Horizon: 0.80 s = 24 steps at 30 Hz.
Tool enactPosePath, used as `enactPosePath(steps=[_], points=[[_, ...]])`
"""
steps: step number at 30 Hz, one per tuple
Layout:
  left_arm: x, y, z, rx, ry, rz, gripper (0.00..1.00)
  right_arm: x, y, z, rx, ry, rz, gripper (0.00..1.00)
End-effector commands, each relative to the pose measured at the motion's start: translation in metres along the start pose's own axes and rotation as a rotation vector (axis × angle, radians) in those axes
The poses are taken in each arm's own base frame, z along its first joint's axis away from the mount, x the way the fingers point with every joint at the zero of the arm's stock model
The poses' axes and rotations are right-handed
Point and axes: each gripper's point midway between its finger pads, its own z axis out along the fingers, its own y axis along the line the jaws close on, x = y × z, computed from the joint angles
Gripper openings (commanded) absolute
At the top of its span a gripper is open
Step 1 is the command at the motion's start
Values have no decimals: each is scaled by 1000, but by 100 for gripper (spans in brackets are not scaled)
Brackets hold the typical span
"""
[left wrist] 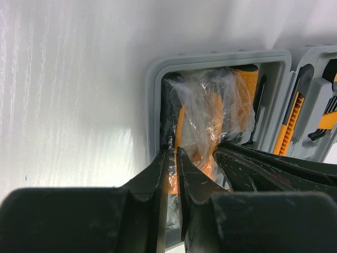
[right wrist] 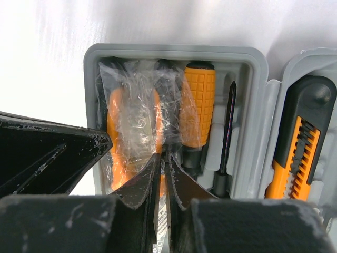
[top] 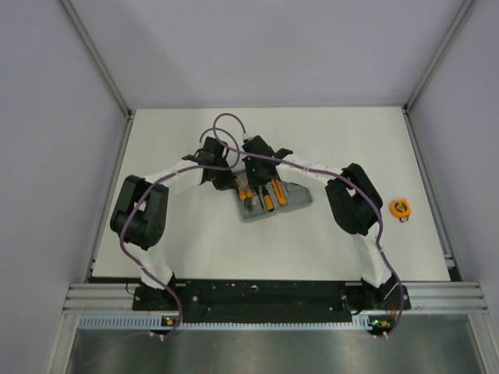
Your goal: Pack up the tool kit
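The grey tool kit case lies open at mid-table. In its left half, orange-handled pliers in a clear plastic bag lie next to an orange-and-black screwdriver. My left gripper is shut on the bag's edge at the case's wall; the bagged pliers also show in the left wrist view. My right gripper is shut on the bag between pliers and screwdriver. Both grippers meet over the case in the top view, left and right. The round orange tape measure lies on the table to the right.
A thin black driver shaft sits right of the screwdriver. An orange-and-black utility knife lies in the case's other half. The right gripper's finger shows close beside my left one. Metal frame posts border the table.
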Motion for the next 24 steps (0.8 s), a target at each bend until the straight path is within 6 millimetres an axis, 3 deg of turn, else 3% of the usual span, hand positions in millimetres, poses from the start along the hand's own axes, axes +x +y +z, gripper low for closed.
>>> enactPosePath(steps=[1,9,15,18,24], points=[[13,9,19,-32,26,2,14,40,-13,19,45,119,-11,6],[39,24,29,-189,95,47,13,82,-15,32,37,201,-30,4],[67,37,41,-212,165,43,3,115,-19,31,76,261,-29,1],[62,27,36,-174,151,45,4,102,-18,24,95,218,-27,2],[22,-11,0,-78,21,66,16,23,1,-9,98,39,-15,3]])
